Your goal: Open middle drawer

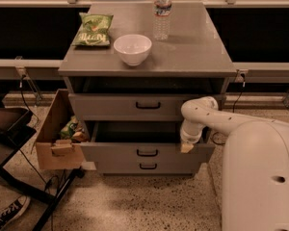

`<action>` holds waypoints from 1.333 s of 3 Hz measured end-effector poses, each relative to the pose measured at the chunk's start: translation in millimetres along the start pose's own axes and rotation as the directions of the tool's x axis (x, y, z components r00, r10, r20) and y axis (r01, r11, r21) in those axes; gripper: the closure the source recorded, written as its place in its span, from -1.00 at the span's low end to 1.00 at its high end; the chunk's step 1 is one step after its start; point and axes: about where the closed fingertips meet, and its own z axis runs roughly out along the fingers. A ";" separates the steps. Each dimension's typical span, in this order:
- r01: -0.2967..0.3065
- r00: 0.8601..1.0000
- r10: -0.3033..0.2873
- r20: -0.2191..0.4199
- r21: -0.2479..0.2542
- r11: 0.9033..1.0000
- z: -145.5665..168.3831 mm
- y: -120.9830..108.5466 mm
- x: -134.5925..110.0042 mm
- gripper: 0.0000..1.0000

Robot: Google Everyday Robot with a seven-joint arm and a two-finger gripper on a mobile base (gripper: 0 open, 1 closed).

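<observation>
The grey cabinet has three drawers with small black centre handles. The middle drawer point(115, 153) is pulled partly out, and its dark interior shows behind the front. Its handle point(147, 152) is free. My gripper point(186, 147) is at the top edge of that drawer front, near its right end, at the end of my white arm point(202, 114) reaching in from the right. The top drawer point(111, 107) stands slightly out. Only a strip of the bottom drawer point(120, 167) shows below the middle one.
On the cabinet top point(192, 52) are a white bowl point(132, 48), a green chip bag point(92, 30) and a water bottle point(162, 11). A cardboard box point(55, 138) with items stands at the cabinet's left. A black stand point(9, 129) and a shoe point(7, 215) are at the lower left.
</observation>
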 end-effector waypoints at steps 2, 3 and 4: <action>0.000 1.000 0.000 0.000 0.000 1.000 0.1 0.0 0.0 -0.39; 0.000 1.000 0.000 0.000 0.000 1.000 0.1 0.1 0.0 -0.89; 0.000 1.000 0.000 0.000 0.000 1.000 0.1 0.1 0.0 -1.00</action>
